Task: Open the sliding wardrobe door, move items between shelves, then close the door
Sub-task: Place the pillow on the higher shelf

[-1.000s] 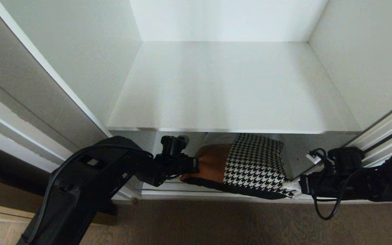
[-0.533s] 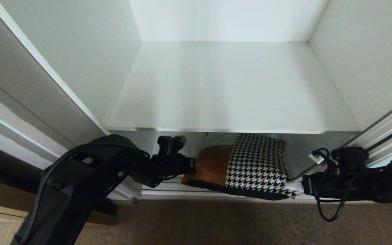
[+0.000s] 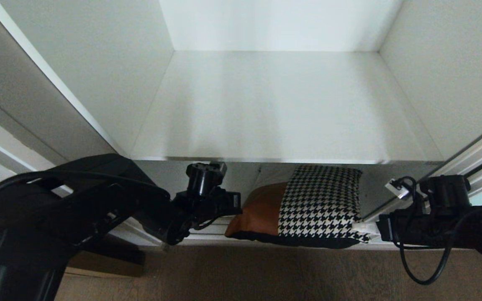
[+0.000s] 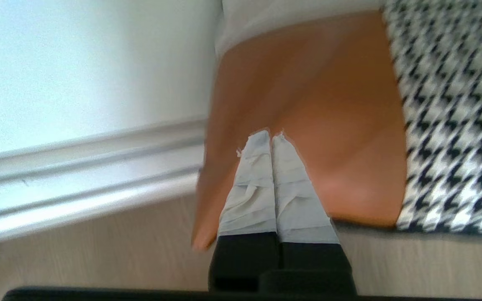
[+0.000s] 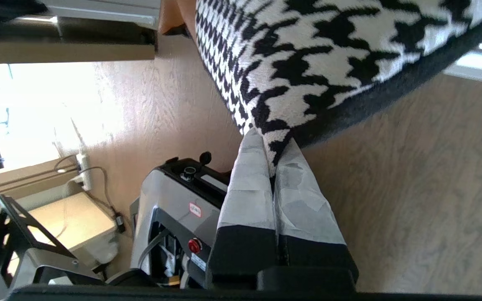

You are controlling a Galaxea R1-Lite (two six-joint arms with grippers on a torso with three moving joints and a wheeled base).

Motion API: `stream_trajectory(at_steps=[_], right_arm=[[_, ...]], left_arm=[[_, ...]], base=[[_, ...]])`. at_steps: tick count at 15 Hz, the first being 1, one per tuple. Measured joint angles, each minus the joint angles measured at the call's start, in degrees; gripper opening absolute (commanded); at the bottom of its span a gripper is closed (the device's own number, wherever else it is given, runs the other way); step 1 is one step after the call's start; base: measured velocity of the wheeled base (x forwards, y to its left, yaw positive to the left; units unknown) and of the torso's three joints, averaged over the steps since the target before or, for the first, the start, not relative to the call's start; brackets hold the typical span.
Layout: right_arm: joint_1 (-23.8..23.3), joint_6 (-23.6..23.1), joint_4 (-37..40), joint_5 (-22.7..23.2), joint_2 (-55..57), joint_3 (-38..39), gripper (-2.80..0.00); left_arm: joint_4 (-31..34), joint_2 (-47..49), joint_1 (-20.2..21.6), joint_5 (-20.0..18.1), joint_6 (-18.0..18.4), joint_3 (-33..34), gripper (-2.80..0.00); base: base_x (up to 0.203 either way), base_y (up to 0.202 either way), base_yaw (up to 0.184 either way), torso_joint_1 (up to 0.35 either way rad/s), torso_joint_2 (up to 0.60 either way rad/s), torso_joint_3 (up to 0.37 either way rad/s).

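My left gripper (image 3: 236,203) sits left of centre in the lower head view, fingers (image 4: 262,175) pressed together on the tan leather end of the houndstooth cushion bag (image 3: 308,205). My right gripper (image 3: 373,230), at the lower right, pinches the bag's houndstooth corner (taped fingers (image 5: 249,184) clamped over the black edge). The bag lies tilted under the white upper shelf (image 3: 283,108), its near edge reaching out over the wardrobe's bottom track (image 3: 207,239) above the wood floor (image 3: 241,271).
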Motion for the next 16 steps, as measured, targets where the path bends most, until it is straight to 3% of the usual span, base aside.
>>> stream_trajectory(at_steps=[2,4,6,8,12,13,16], right_arm=[[1.1,0.1,2.7,-0.1,-2.3,-1.0,-2.8],[1.3,0.4,5.0,0.0,-2.7,-2.8,-2.8],[1.3,0.4,4.8,0.0,-1.2,-3.7,-2.8],[0.4,0.3,4.6,0.1,0.5,-4.1,-2.8],[-1.4,-0.1,4.4,0.4,3.0,-4.1,-2.8],[-1.8,-0.1,4.3,0.4,3.6,-4.1,-2.8],[-2.1,0.0,1.5,0.4,5.7,-4.1,-2.8]], left_arm=[[-1.9,-1.4,-1.7,1.9,-0.2,2.3,-2.8],[2.5,-1.3,-1.4,1.7,-0.1,1.8,-2.8],[8.6,0.8,0.4,0.8,-0.3,-0.9,-2.8],[10.2,4.1,1.4,0.1,0.3,-3.7,-2.8],[16.0,12.0,3.6,-2.3,5.1,-14.2,-2.8],[18.3,13.8,4.1,-3.0,6.3,-17.6,0.0],[26.2,18.3,4.9,-5.4,8.1,-27.3,0.0]], base=[[0.0,0.0,0.0,0.0,0.0,0.0],[0.0,0.0,0.0,0.0,0.0,0.0],[0.0,0.0,0.0,0.0,0.0,0.0],[0.0,0.0,0.0,0.0,0.0,0.0],[0.0,0.0,0.0,0.0,0.0,0.0],[0.0,0.0,0.0,0.0,0.0,0.0],[0.0,0.0,0.0,0.0,0.0,0.0]])
